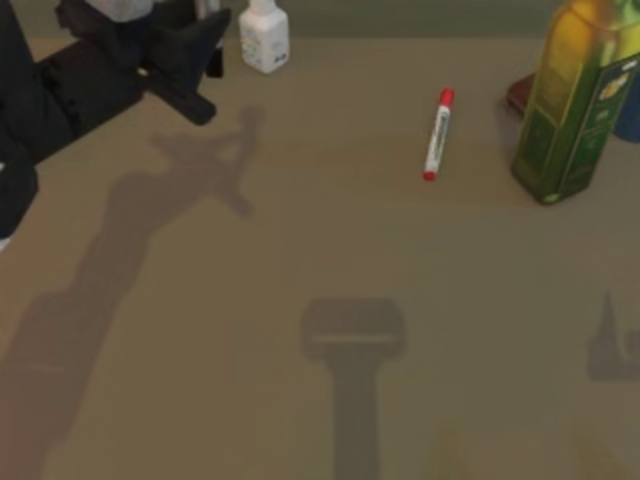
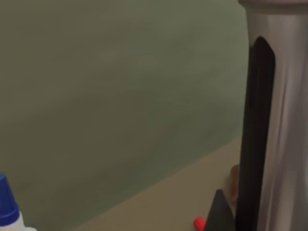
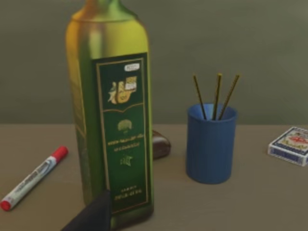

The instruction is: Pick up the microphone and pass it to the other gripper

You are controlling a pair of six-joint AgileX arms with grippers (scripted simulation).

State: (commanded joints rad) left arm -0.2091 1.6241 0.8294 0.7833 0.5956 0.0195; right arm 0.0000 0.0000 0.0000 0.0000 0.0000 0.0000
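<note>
Microphone placement is hard to settle. In the left wrist view a tall silver-grey column with a black strip (image 2: pixel 269 120) stands upright very close to the lens, and it may be the microphone, though I cannot tell for sure. The top view shows no clear sight of it.

The left claw (image 1: pixel 185 60) is raised over the far left corner of the worktop (image 1: pixel 320 250), just beside a small white bottle (image 1: pixel 264 35) whose blue cap shows in the left wrist view (image 2: pixel 6 204). Whether this claw is open, closed or gripping anything cannot be told.

The right claw (image 3: pixel 91 214) appears only as a dark tip in its own wrist view, close in front of a tall green olive-oil bottle (image 3: pixel 113 120). Its state cannot be told either.

The oil bottle (image 1: pixel 575 100) stands upright at the far right of the worktop. A white marker with a red cap (image 1: pixel 438 134) lies flat to its left, apart from it. The right wrist view also shows a blue cup holding three thin sticks (image 3: pixel 211 144) beside the bottle, a small dark brown object (image 3: pixel 161 144) between them farther back, and a blue-and-white card box (image 3: pixel 290 146) beyond the cup.
</note>
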